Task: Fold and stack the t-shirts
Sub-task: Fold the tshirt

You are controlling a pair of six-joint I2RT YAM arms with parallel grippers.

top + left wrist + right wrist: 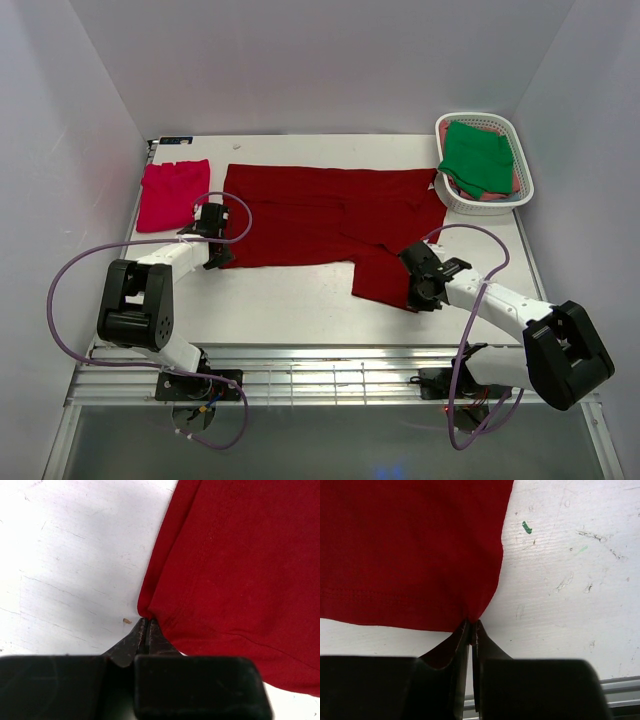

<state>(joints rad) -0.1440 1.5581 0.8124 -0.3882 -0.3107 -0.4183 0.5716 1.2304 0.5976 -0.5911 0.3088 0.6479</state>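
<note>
At the near edge of the table (280,310) the bases of both arms are seen, with the arms reaching away from them over the white surface. Nearest of the two, the right tool (414,292) is lowered to the table right of centre; in the right wrist view its fingers are pressed together (471,625) and a near corner of the dark red t-shirt (330,215) is pinched between their tips, just where the stitched hem meets the side edge. A small green fleck (527,527) is seen on the bare table just beside that cloth. A little farther away and on the left, the left tool (218,245) is set at the left near corner of the same t-shirt; in the left wrist view its fingers are likewise closed (146,622) on a folded corner of the red cloth. The dark red t-shirt is spread flat across the middle of the table, with one part hanging nearer on the right. Just beside its left edge, a pinkish-red t-shirt (172,195) is laid in a folded patch. At the far right corner a white slotted basket (525,188) is stood, and a green t-shirt (478,158) is held inside it.
</note>
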